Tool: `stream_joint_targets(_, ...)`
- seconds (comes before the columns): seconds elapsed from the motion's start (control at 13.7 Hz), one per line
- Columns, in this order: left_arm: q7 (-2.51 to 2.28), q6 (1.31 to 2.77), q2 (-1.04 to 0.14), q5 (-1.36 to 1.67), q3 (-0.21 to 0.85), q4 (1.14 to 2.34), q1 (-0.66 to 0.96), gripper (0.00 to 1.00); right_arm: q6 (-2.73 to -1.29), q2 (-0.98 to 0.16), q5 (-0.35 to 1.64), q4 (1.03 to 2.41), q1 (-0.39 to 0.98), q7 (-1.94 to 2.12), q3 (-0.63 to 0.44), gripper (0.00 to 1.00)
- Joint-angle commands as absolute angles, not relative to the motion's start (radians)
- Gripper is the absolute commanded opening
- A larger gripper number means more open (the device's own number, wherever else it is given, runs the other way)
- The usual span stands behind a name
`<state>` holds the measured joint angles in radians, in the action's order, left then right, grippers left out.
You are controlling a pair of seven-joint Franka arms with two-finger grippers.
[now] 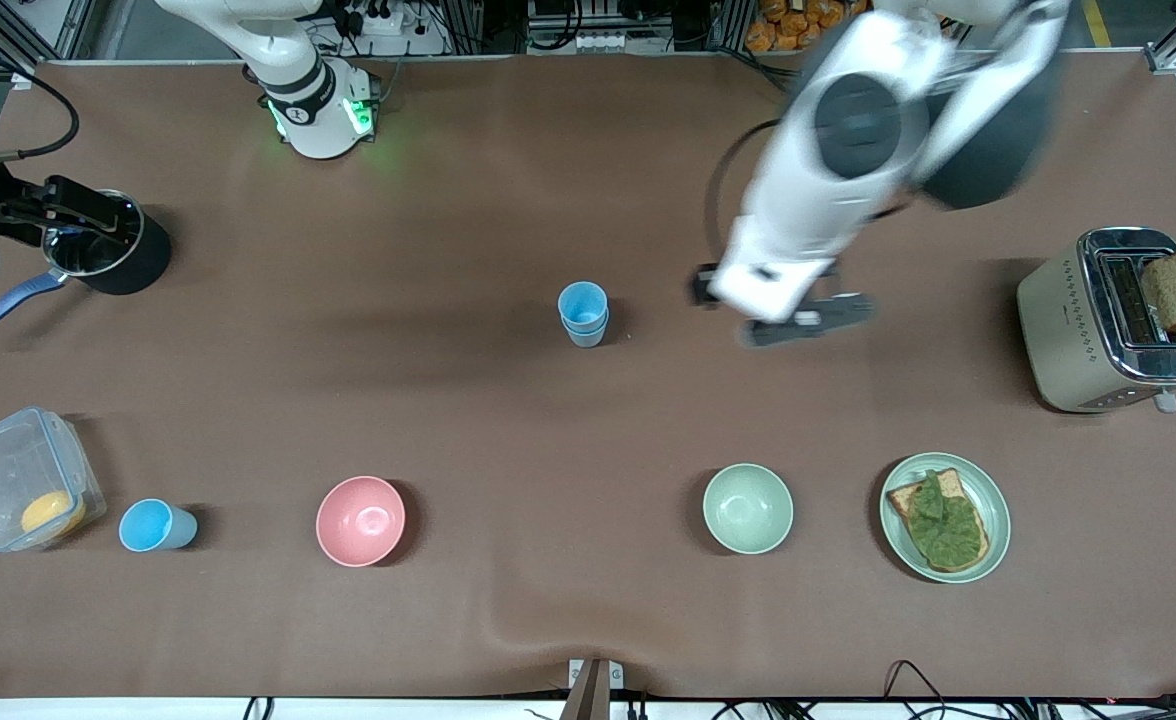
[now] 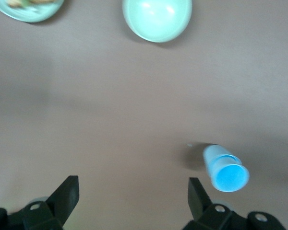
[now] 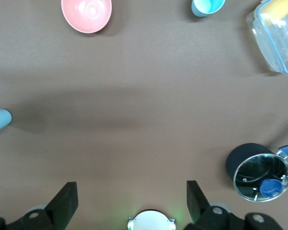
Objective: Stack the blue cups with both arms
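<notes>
Two blue cups (image 1: 583,313) stand nested, one inside the other, in the middle of the table; the left wrist view shows this stack (image 2: 225,170) too. My left gripper (image 1: 783,315) hangs open and empty over bare table beside the stack, toward the left arm's end, with its fingers (image 2: 67,194) wide apart. A third blue cup (image 1: 156,526) stands alone close to the front camera, between the pink bowl and the plastic box, and also shows in the right wrist view (image 3: 207,6). My right gripper (image 3: 132,199) is open and empty in front of its own base (image 3: 151,221).
A pink bowl (image 1: 360,520), a pale green bowl (image 1: 747,508) and a plate of toast (image 1: 945,517) line the side nearest the front camera. A plastic box (image 1: 23,480) and a black pot (image 1: 108,250) sit at the right arm's end. A toaster (image 1: 1113,320) sits at the left arm's end.
</notes>
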<state>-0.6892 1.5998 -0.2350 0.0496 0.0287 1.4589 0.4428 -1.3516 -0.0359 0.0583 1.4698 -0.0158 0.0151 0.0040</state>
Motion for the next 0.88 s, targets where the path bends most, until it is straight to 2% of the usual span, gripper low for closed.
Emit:
stream_joint_targets(0.0,-0.531,1.614,-0.027,0.044,0.038,1.663,0.301,1.00,-1.344,-0.048,0.081,1.445,-0.038,0.021,0.014,1.00)
stream_joint_targets(0.15,-0.386,1.583,0.043,0.035,0.038,1.690,0.200,1.00,-1.344,-0.048,0.080,1.445,-0.038,0.021,0.014,1.00)
stream_joint_targets(0.44,-0.266,1.582,0.167,-0.047,0.038,1.759,0.123,1.00,-1.377,-0.051,0.084,1.448,-0.038,0.032,0.014,1.00)
stream_joint_targets(0.81,-0.170,1.595,0.187,-0.048,0.040,1.761,0.068,1.00,-1.394,-0.052,0.071,1.444,-0.044,0.019,0.012,1.00)
